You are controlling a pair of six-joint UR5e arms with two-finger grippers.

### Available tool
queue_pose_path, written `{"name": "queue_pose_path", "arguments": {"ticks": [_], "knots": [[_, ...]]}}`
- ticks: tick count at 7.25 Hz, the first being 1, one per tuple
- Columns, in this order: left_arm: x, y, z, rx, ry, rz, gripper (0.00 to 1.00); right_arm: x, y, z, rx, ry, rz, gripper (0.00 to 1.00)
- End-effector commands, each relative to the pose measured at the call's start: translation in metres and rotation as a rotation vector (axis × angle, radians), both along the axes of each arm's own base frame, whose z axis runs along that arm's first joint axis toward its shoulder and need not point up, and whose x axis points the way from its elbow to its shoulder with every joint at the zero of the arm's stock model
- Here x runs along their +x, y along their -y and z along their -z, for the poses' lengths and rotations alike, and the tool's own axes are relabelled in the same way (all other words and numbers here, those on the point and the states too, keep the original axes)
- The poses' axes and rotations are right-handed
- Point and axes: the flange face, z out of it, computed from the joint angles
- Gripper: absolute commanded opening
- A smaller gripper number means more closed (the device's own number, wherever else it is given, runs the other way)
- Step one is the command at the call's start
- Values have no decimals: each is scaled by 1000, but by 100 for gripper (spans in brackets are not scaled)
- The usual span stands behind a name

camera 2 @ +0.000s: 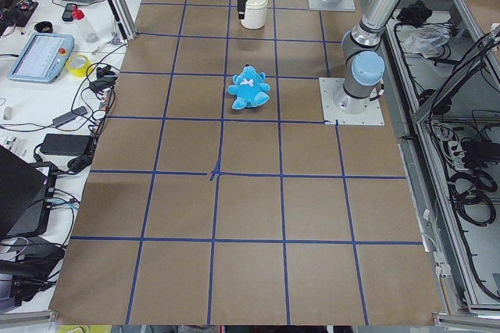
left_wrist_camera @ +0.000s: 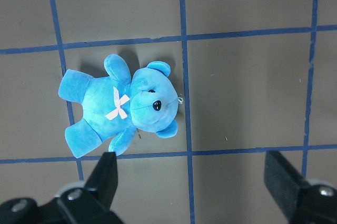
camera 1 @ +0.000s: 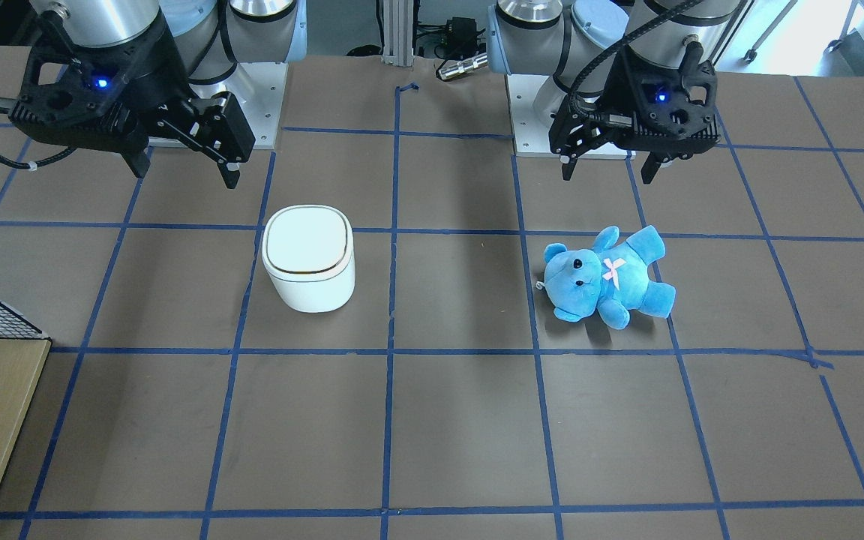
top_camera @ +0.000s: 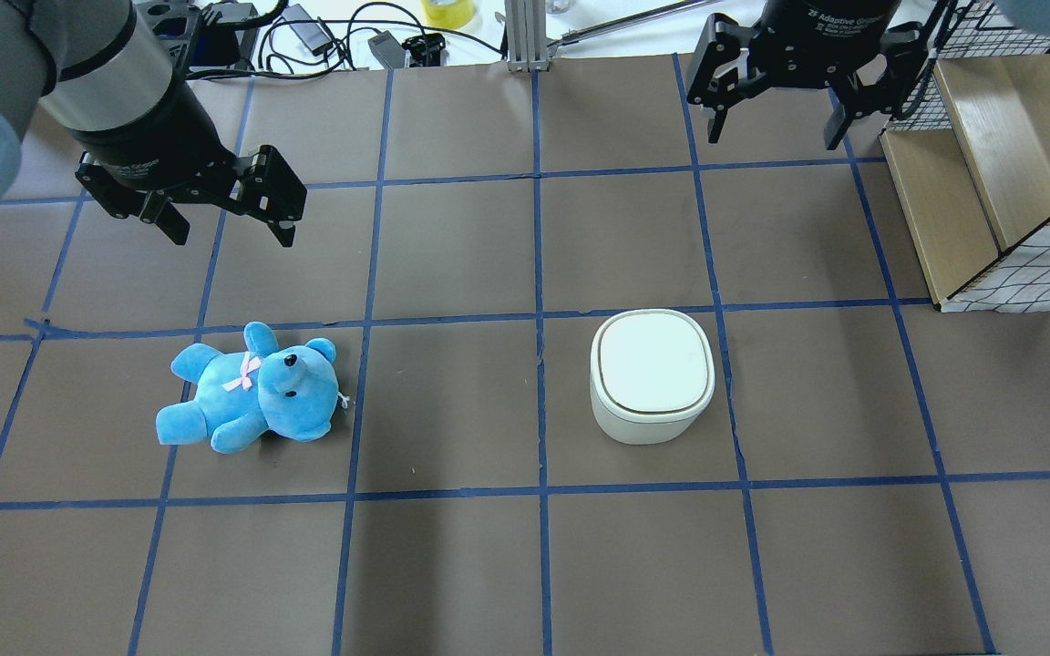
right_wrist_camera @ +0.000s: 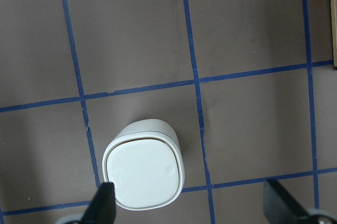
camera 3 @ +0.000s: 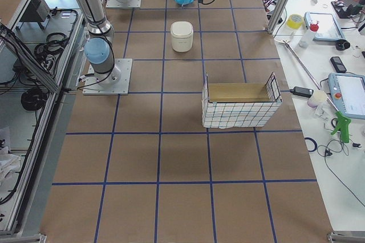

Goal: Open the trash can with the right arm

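Note:
The white trash can (camera 1: 308,259) stands upright on the brown table with its lid shut; it also shows in the overhead view (top_camera: 653,374) and the right wrist view (right_wrist_camera: 143,170). My right gripper (top_camera: 776,123) is open and empty, high above the table, beyond the can and a little to its right. In the front-facing view the right gripper (camera 1: 184,171) hangs at the upper left. My left gripper (top_camera: 231,232) is open and empty above the table, just beyond the blue plush bear (top_camera: 252,387). In the left wrist view the bear (left_wrist_camera: 121,105) lies on its back.
A wire-mesh basket with a wooden liner (top_camera: 990,173) stands at the table's right edge, close to the right gripper. Blue tape lines grid the table (top_camera: 452,255). Cables and tools lie beyond the far edge.

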Motion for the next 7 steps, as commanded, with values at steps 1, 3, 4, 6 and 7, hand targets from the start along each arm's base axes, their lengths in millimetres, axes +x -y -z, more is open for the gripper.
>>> {"name": "queue_pose_path", "arguments": {"ticks": [1,3,4,6,7], "knots": [[0,0,0,0,0,-1,100,2,0,1,-3,-3,-5,100],[0,0,0,0,0,1,100,4,0,3,0,0,-5,100],[0,0,0,0,0,1,100,4,0,3,0,-3,-5,100],[0,0,0,0,0,1,100,5,0,6,6,-4,-3,97],[0,0,0,0,0,1,100,7,1,8,10,-1,-5,51]]}}
